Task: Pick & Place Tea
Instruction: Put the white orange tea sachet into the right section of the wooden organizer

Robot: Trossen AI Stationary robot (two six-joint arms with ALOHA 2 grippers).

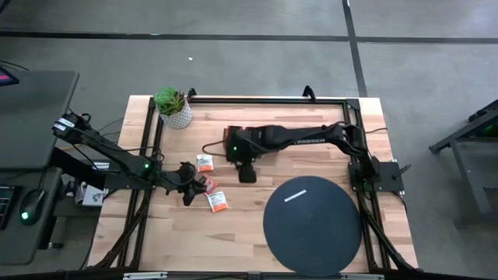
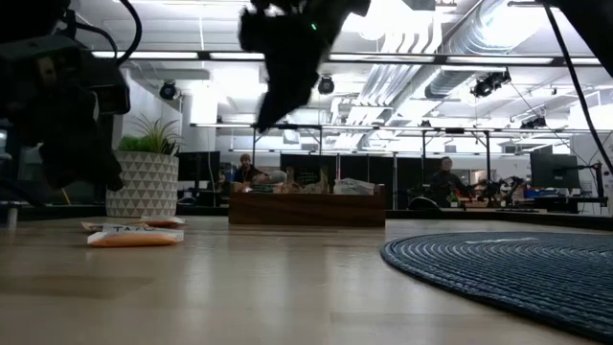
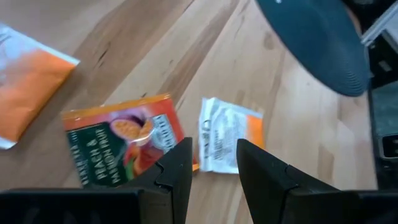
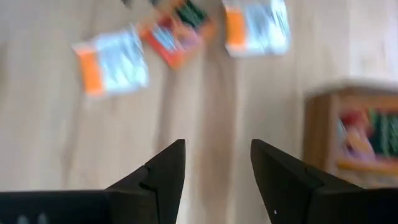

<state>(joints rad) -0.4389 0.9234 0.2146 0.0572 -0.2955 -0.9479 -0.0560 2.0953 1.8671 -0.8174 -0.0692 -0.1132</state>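
Observation:
Three tea sachets lie flat on the wooden table between the arms: a white-and-orange one (image 1: pixel 205 162), an orange-red one (image 1: pixel 208 183) and another white-and-orange one (image 1: pixel 218 202). My left gripper (image 1: pixel 189 189) hovers just left of them, open. In its wrist view the orange fruit-printed sachet (image 3: pixel 118 146) and a white-and-orange sachet (image 3: pixel 227 143) lie just past its fingertips (image 3: pixel 213 171). My right gripper (image 1: pixel 247 176) hangs open above bare wood right of the sachets, nothing between its fingers (image 4: pixel 217 168). The wooden tray (image 4: pixel 354 137) holds more sachets.
A large black round mat (image 1: pixel 313 223) covers the near right of the table. A potted plant (image 1: pixel 173 107) stands at the far left corner. The tray (image 2: pixel 306 206) sits toward the far edge, partly under the right arm. Bare wood lies between sachets and mat.

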